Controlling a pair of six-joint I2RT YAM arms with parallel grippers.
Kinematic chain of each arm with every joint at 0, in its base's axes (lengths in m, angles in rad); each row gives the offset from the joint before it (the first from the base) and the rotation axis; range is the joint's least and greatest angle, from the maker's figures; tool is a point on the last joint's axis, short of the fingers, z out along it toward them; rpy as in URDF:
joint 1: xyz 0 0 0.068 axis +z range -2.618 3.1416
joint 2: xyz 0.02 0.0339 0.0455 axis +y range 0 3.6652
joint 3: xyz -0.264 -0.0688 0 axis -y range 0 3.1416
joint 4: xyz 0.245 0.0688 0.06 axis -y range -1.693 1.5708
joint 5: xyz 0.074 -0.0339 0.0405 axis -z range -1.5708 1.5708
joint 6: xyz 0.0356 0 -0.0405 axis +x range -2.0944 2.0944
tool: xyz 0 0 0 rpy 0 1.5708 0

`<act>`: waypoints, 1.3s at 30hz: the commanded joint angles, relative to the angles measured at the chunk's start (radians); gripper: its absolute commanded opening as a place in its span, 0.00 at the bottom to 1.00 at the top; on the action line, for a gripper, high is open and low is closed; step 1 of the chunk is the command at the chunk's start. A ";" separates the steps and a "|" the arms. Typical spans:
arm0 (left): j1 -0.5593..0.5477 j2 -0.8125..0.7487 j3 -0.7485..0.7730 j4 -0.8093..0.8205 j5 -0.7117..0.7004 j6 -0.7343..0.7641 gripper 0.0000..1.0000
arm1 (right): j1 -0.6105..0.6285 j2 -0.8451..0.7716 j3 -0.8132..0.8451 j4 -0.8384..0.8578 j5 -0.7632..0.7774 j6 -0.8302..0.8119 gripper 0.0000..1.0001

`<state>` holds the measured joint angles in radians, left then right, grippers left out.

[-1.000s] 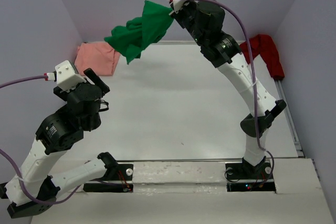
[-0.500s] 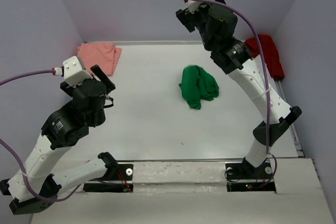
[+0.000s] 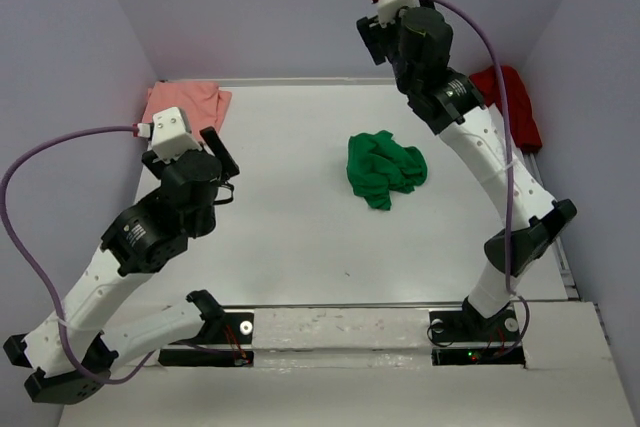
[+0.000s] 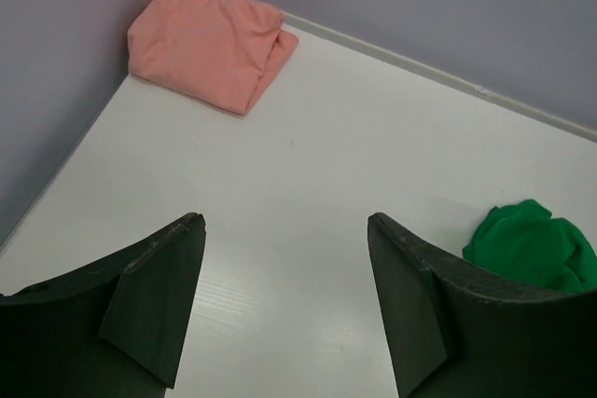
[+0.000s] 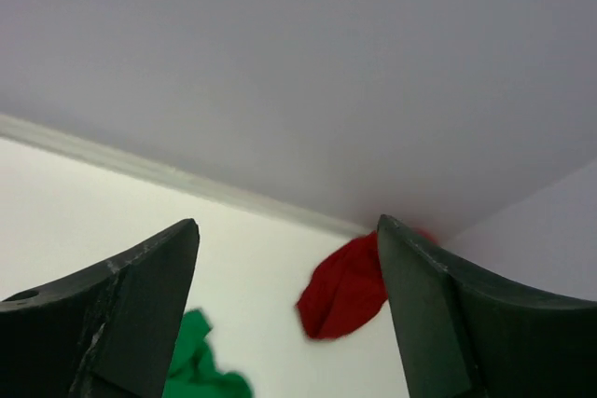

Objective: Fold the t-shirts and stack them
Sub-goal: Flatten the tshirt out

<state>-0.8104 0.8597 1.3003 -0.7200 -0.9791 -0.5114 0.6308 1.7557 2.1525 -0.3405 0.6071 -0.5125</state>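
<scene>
The green t-shirt (image 3: 385, 169) lies crumpled in a heap on the white table (image 3: 300, 217), right of centre; it also shows as the green t-shirt (image 4: 536, 249) and the green t-shirt (image 5: 196, 368). A salmon-pink t-shirt (image 3: 185, 107) (image 4: 210, 39) lies folded in the back left corner. The dark red t-shirt (image 3: 508, 102) (image 5: 345, 291) is bunched at the back right. My right gripper (image 3: 405, 9) (image 5: 287, 221) hangs high above the table's back edge, open and empty. My left gripper (image 3: 215, 159) (image 4: 284, 221) hovers open over the left side, holding nothing.
Lilac walls (image 3: 300, 7) close the table in at the back and both sides. A metal rail (image 3: 555, 237) runs along the right edge. The two arm bases (image 3: 340, 332) sit on the near edge.
My right gripper opened and the green t-shirt dropped from the air onto the table. The right arm swung down and rightward. The left arm moved rightward.
</scene>
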 commanded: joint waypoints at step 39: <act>0.002 0.032 -0.055 0.134 0.108 0.073 0.80 | -0.017 -0.145 -0.878 -0.008 -0.406 0.695 0.52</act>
<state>-0.8097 0.9123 1.2068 -0.5907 -0.8352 -0.4488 0.6086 1.6257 1.3125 -0.4259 0.2085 0.1478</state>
